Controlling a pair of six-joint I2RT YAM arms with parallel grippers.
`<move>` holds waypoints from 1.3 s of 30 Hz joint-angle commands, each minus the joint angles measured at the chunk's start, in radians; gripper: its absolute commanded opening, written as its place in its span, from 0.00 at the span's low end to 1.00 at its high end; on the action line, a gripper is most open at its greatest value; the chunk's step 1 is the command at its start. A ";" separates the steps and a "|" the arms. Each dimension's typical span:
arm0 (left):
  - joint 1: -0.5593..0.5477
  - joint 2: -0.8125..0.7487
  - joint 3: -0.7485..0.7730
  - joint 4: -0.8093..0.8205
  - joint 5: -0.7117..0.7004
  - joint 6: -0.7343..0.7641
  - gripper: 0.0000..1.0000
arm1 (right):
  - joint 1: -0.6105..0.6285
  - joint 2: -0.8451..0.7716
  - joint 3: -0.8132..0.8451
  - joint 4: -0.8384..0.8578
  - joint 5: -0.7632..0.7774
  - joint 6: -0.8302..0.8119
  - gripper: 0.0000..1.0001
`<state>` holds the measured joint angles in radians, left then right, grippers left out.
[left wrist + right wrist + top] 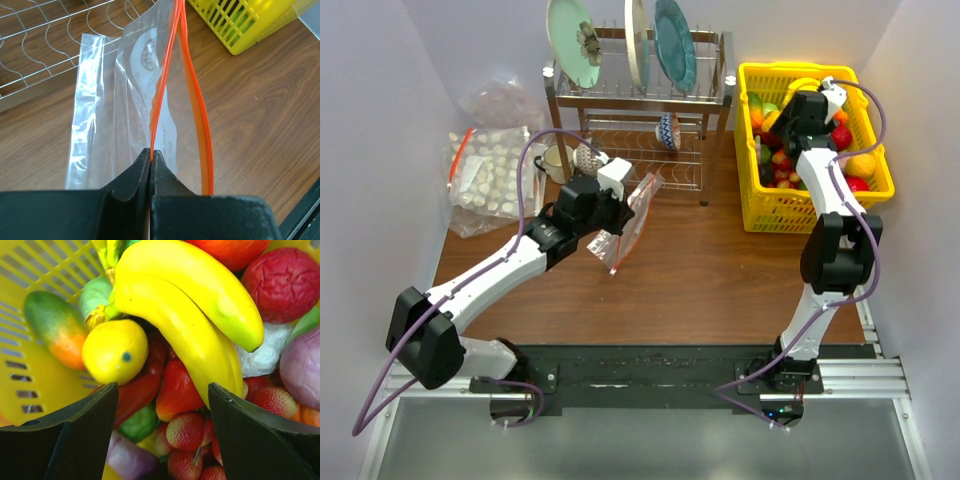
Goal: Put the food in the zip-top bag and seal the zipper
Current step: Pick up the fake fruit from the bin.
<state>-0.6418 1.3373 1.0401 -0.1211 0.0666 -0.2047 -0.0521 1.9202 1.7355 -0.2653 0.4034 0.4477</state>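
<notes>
Right claw (pixel 162 387): standing wide, gripping nothing.
Banana bunch (pixel 190 325): lying just ahead, between the jaws, long axis slanting across the gap.
Left claw (pixel 151 152): pinching the zip-top bag (pixel 125 100) at its mouth.

Lab test cell: white walls (pixel 380 120), dish rack (pixel 632 135).
</notes>
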 commanded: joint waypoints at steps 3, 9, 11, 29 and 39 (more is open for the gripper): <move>0.004 0.005 0.014 0.038 0.038 0.022 0.00 | -0.003 0.126 0.162 -0.047 0.166 -0.102 0.76; 0.004 0.005 0.012 0.040 0.030 0.022 0.00 | -0.003 0.071 0.079 0.015 0.199 -0.193 0.77; 0.004 0.010 0.012 0.038 0.032 0.024 0.00 | -0.005 0.054 0.064 0.035 0.230 -0.234 0.78; 0.016 0.020 0.020 0.031 0.058 0.022 0.00 | -0.015 0.119 0.053 -0.028 0.299 -0.234 0.53; 0.016 0.013 0.023 0.021 0.059 0.019 0.00 | 0.001 -0.094 -0.022 -0.002 0.304 -0.261 0.31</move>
<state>-0.6296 1.3598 1.0401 -0.1215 0.1093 -0.1974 -0.0582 1.9942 1.7405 -0.3008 0.6647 0.1875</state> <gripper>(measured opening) 0.021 0.373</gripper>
